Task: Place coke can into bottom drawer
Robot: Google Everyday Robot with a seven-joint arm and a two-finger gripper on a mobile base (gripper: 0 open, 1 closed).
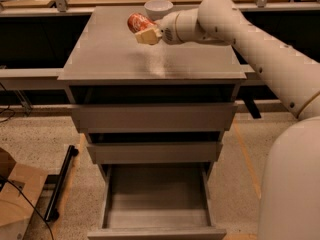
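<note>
- Gripper point(144, 32) is clamped on the tilted can point(135, 22), above the counter's point(110, 59) far middle, just near-left of the bowl point(158, 7).
- Bottom drawer point(157, 196) stands open at the near edge, its floor bare between the walls.
</note>
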